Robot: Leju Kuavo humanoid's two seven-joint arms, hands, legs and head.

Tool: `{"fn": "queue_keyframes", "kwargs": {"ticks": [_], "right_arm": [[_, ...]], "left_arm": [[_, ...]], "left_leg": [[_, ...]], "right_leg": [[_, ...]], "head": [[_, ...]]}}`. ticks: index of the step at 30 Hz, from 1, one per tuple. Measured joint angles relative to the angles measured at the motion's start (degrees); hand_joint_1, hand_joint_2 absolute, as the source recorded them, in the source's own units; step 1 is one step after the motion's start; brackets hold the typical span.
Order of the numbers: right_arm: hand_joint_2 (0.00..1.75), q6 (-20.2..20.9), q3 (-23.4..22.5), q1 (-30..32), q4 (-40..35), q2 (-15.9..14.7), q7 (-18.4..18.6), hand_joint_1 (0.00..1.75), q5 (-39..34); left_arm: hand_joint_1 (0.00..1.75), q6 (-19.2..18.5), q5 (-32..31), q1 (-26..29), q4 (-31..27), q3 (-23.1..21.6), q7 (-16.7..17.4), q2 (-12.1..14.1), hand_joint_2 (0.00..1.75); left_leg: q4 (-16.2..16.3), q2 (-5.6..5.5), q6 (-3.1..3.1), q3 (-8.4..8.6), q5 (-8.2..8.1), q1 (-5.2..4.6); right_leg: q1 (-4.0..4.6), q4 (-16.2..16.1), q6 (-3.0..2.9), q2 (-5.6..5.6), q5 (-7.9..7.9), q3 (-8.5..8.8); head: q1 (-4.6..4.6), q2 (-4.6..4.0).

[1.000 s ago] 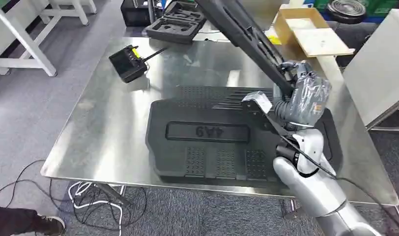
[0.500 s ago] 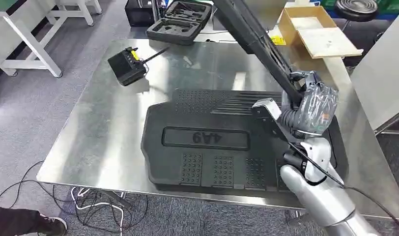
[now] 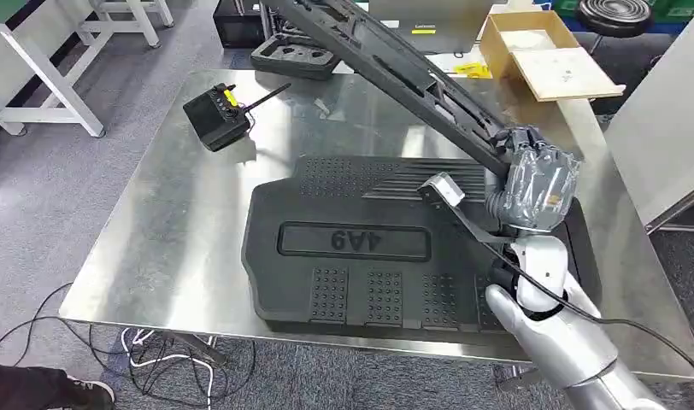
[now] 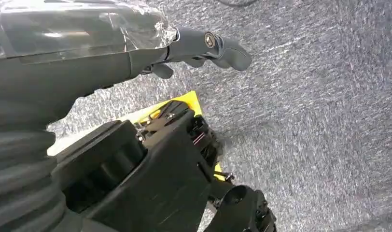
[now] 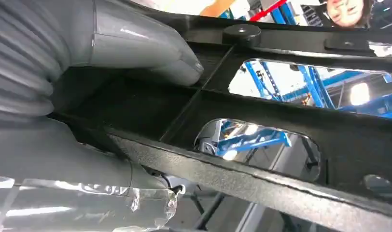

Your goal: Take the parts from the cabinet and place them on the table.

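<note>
Steel table [image 3: 181, 222] carries your mat [image 3: 361, 282] marked "4A9"; the right hand [image 3: 538, 184] grips the long black part [image 3: 395, 64], thumb [image 5: 150, 58] pressed inside its frame; the left hand's [image 4: 136, 53] fingers stretch out over carpet.

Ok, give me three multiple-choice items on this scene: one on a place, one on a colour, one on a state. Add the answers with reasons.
1. Where does the controller lie?
A. on the mat
B. on the table's far left corner
C. on the floor

2. What colour is the mat?
A. black
B. yellow
C. white

3. What is the right hand doing?
A. hanging open
B. resting flat on the table
C. holding the long black part

Answers: 1 B, it sits on bare steel of the table, apart from the mat. 2 A, black with 4A9 embossed. 3 C, its fingers wrap the part's lower end, which slants up over the table.
</note>
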Motion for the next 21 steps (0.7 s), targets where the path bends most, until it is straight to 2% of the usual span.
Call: {"fn": "queue_keyframes", "kwargs": {"ticks": [3,4,5,7,12,17,21], "right_arm": [[1.75,1.1,-0.04,-0.08,0.18,-0.18,0.99,1.69,1.88],[1.75,1.69,-0.07,-0.08,0.2,-0.33,1.47,1.75,2.8],[1.75,2.03,-0.17,-0.08,0.31,-0.54,1.86,1.71,3.6],[1.75,1.62,-0.54,0.24,0.37,-0.9,2.49,1.73,4.44],[1.75,2.07,-4.11,2.89,-0.24,-1.57,3.91,1.75,8.08],[1.75,9.83,-7.47,5.83,-2.75,-3.45,3.96,1.75,12.37],[1.75,12.68,-8.92,7.08,-4.65,-4.65,4.7,1.75,13.27]], "left_arm": [[0.0,0.09,0.09,0.08,0.0,0.0,0.0,0.0,0.0],[0.0,0.2,0.15,0.15,0.0,0.0,0.0,0.0,0.0],[0.0,0.33,0.17,0.23,0.0,0.0,0.0,0.0,0.0],[0.0,0.76,0.28,0.33,0.0,0.0,0.0,0.0,0.0],[0.0,1.64,0.85,0.55,0.0,0.0,-0.22,0.0,0.0],[0.0,1.9,1.53,0.7,0.0,0.0,-0.55,0.0,0.0],[0.0,1.95,2.14,1.29,0.0,0.0,-0.83,0.0,0.0]], "left_leg": [[0.01,0.0,-0.09,0.02,0.0,-0.01],[0.01,0.0,-0.1,0.04,-0.01,-0.01],[0.02,0.0,-0.11,0.04,-0.02,-0.01],[0.03,-0.01,-0.11,0.04,-0.02,-0.01],[0.03,-0.03,-0.06,0.11,-0.07,-0.02],[0.03,-0.01,-0.02,0.18,-0.17,-0.02],[0.03,0.0,-0.01,0.21,-0.18,-0.03]], "right_leg": [[0.0,-0.11,0.01,-0.01,0.01,0.12],[-0.01,-0.16,0.01,-0.02,0.01,0.15],[-0.01,-0.2,0.03,-0.01,0.03,0.17],[0.0,-0.31,0.04,-0.01,0.03,0.23],[0.0,-0.49,0.05,-0.05,0.03,0.41],[-0.01,-0.54,0.05,-0.06,0.03,0.47],[-0.01,-0.56,0.05,-0.05,0.03,0.48]], "head": [[0.02,0.0],[0.0,0.0],[0.02,0.0],[0.0,0.0],[0.0,0.0],[0.02,0.0],[0.0,0.0]]}}
